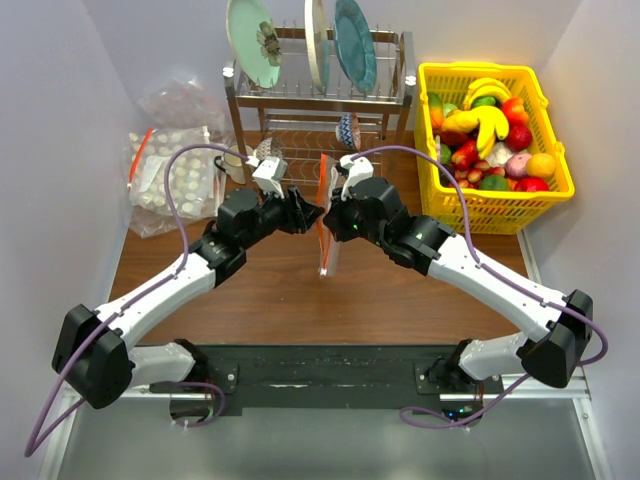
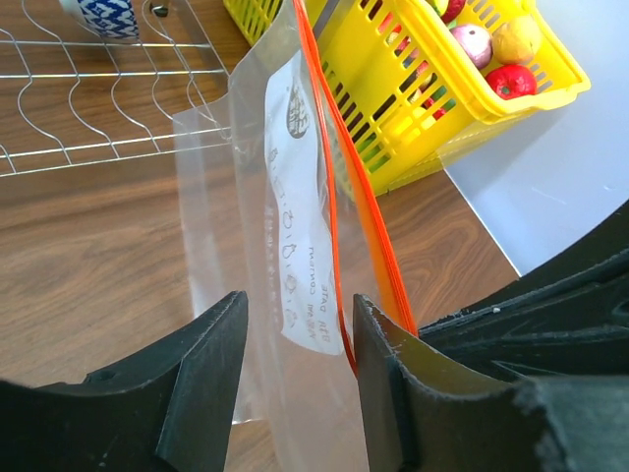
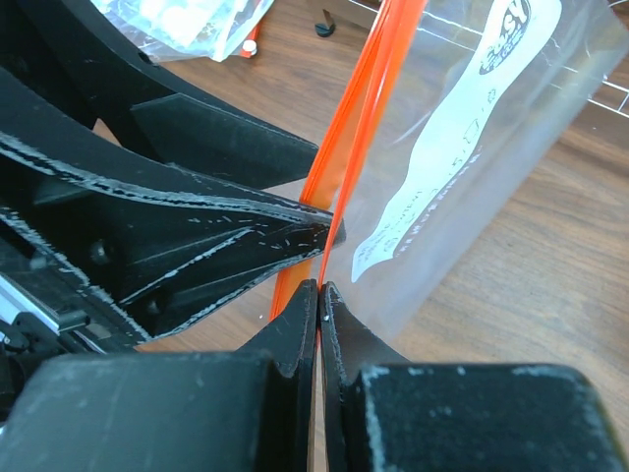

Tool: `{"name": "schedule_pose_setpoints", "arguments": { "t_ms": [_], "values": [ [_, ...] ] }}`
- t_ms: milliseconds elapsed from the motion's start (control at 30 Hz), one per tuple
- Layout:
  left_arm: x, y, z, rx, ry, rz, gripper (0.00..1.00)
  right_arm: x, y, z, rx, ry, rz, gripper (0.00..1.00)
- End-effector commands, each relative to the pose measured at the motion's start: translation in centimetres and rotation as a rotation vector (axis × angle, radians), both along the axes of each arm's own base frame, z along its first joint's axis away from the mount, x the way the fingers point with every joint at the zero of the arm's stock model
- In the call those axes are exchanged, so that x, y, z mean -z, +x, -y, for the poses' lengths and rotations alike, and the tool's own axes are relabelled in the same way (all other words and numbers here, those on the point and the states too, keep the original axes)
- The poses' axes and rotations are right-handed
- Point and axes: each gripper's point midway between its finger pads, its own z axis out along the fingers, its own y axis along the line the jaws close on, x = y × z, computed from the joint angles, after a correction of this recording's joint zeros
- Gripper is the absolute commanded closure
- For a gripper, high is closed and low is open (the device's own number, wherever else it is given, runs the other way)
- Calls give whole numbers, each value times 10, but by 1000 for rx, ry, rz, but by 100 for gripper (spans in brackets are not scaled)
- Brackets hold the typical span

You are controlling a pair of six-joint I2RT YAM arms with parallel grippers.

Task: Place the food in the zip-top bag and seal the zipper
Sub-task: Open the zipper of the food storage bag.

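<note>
yellow basket (image 1: 480,70): food (image 1: 490,125) all inside, unloaded | zip-top bag (image 1: 326,235): upright mid-table, step = opening mouth | right gripper (image 3: 320,287): clamped on zipper (image 3: 359,118) edge | left gripper (image 2: 300,300): half-spread, straddling film, ungripped | next: pinch one wall, peel apart

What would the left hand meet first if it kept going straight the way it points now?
The zip-top bag: its clear film and white label hang between the left hand's open fingers, the red zipper by one finger. Beyond it, probably the yellow basket; depth is unclear.
</note>
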Motion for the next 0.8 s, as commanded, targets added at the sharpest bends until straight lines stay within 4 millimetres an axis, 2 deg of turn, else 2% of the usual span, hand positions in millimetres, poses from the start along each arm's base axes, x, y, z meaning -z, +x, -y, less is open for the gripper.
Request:
{"name": "schedule_pose_setpoints", "arguments": {
  "t_ms": [0, 100, 200, 233, 267, 300, 367, 467, 633, 767],
  "values": [
    [-21, 6, 5, -2, 7, 56, 49, -22, -2, -8, -39, 51, 43, 100],
    [-17, 7, 8, 2, 28, 50, 53, -20, -2, -10, -46, 46, 38, 100],
    [-16, 7, 8, -1, 45, 53, 64, -21, 0, -8, -35, 40, 45, 100],
    [-16, 6, 7, -2, 50, 55, 74, -21, 3, -3, -7, 25, 54, 100],
    [-18, 6, 5, -4, 62, 62, 78, -19, 4, 2, 12, 6, 50, 100],
    [-20, 7, 2, -18, 75, 70, 90, -17, 6, 7, 37, -11, 51, 100],
    [-25, 9, -8, -47, 138, 78, 100, -12, 14, 26, 133, -65, 61, 100],
    [-32, 12, -30, -108, 271, 79, 100, -7, 21, 44, 238, -93, 76, 100],
    [-50, 12, -72, -234, 467, 64, 100, 14, 26, 44, 286, -92, 52, 100],
    [-54, 7, -100, -313, 578, 24, 100, 37, 37, 52, 353, -123, 14, 100]
  ]
}}
